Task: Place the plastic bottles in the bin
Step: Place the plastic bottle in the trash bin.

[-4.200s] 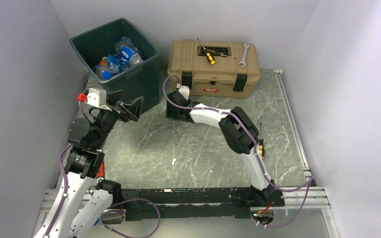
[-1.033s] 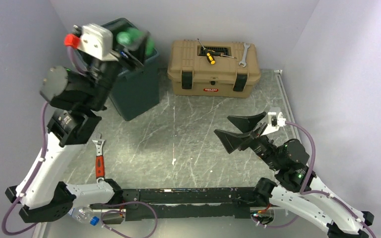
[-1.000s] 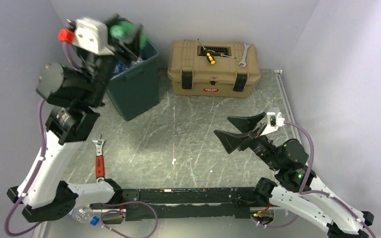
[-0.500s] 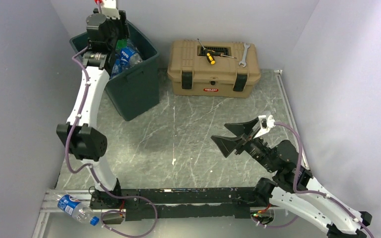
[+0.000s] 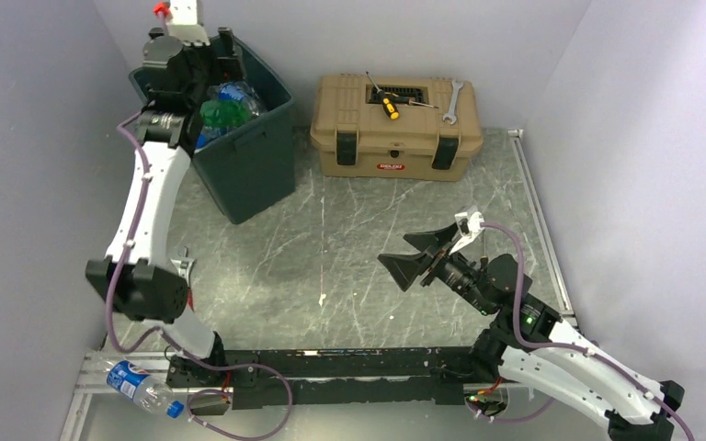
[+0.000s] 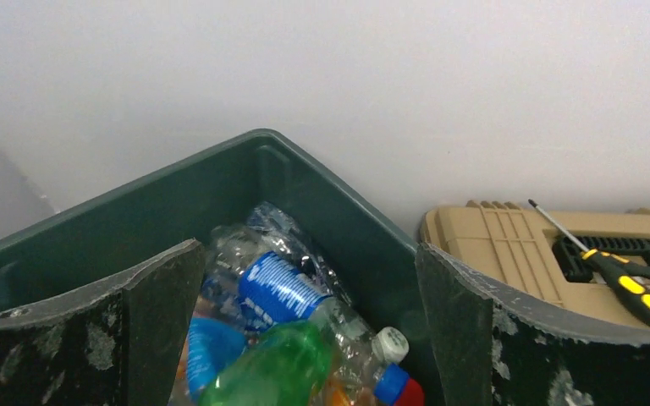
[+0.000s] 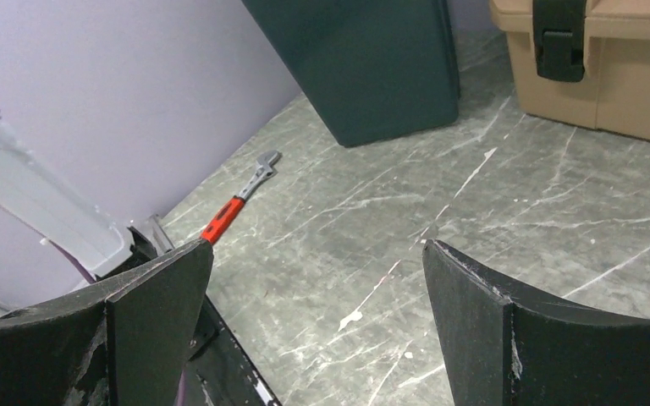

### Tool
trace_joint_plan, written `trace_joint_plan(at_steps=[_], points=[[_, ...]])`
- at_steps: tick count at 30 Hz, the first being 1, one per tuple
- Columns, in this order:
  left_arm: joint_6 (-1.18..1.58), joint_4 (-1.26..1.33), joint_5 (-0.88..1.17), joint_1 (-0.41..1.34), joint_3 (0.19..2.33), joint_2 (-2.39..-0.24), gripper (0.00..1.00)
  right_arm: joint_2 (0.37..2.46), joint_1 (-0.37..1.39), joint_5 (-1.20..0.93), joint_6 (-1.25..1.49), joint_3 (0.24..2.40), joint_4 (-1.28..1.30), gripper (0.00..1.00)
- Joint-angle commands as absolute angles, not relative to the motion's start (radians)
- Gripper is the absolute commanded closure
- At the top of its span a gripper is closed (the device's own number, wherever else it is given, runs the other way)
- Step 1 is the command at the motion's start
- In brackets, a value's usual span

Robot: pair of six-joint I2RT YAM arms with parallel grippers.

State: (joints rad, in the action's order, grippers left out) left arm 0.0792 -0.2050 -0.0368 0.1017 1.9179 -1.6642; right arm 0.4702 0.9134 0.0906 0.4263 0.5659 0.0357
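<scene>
The dark green bin (image 5: 256,154) stands at the back left, holding several plastic bottles. A green bottle (image 5: 223,112) lies on top of the pile. My left gripper (image 5: 213,53) hangs open above the bin's far side, with nothing between its fingers. Through the left wrist view's open gripper (image 6: 309,247) I see the green bottle (image 6: 275,372) below, a clear bottle with a blue label (image 6: 275,288) and the bin's inner wall (image 6: 169,216). One more blue-labelled bottle (image 5: 140,386) lies on the rail at the near left corner. My right gripper (image 5: 395,250) hovers open and empty over the floor (image 7: 317,245).
A tan toolbox (image 5: 395,119) sits at the back, right of the bin, with a yellow-handled screwdriver (image 5: 386,103) and a spanner (image 5: 450,99) on its lid. An orange-handled wrench (image 7: 237,203) lies on the floor near the left arm.
My left gripper has opened over the bin and the green bottle it carried now lies among the bottles inside. The right arm has shifted a little to the left.
</scene>
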Motion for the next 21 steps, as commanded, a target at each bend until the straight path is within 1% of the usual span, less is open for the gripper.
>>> trace_joint_plan(at_steps=[1, 5, 10, 13, 16, 19, 21], points=[[0.155, -0.259, -0.151, 0.108, 1.86, -1.445, 0.0, 0.512, 0.913, 0.071, 0.446, 0.54, -0.081, 0.0], [0.242, -0.525, -0.317, 0.116, 1.763, -1.282, 0.01, 0.578, 0.913, 0.063, 0.454, 0.529, -0.13, 0.0], [0.282, -0.778, -0.434, 0.118, 1.615, -1.079, 0.0, 0.627, 0.913, 0.033, 0.452, 0.531, -0.17, 0.0], [0.355, -0.922, -0.52, 0.118, 1.557, -0.978, 0.0, 0.633, 0.913, 0.033, 0.449, 0.527, -0.184, 0.0], [0.535, -1.113, -0.619, 0.118, 1.529, -0.936, 0.01, 0.631, 0.913, 0.038, 0.444, 0.519, -0.194, 0.0], [0.762, -1.331, -0.66, 0.118, 1.49, -0.938, 0.01, 0.63, 0.913, 0.048, 0.438, 0.514, -0.198, 0.0], [0.959, -1.519, -0.722, 0.118, 1.449, -0.946, 0.0, 0.634, 0.913, 0.057, 0.437, 0.514, -0.191, 0.0]])
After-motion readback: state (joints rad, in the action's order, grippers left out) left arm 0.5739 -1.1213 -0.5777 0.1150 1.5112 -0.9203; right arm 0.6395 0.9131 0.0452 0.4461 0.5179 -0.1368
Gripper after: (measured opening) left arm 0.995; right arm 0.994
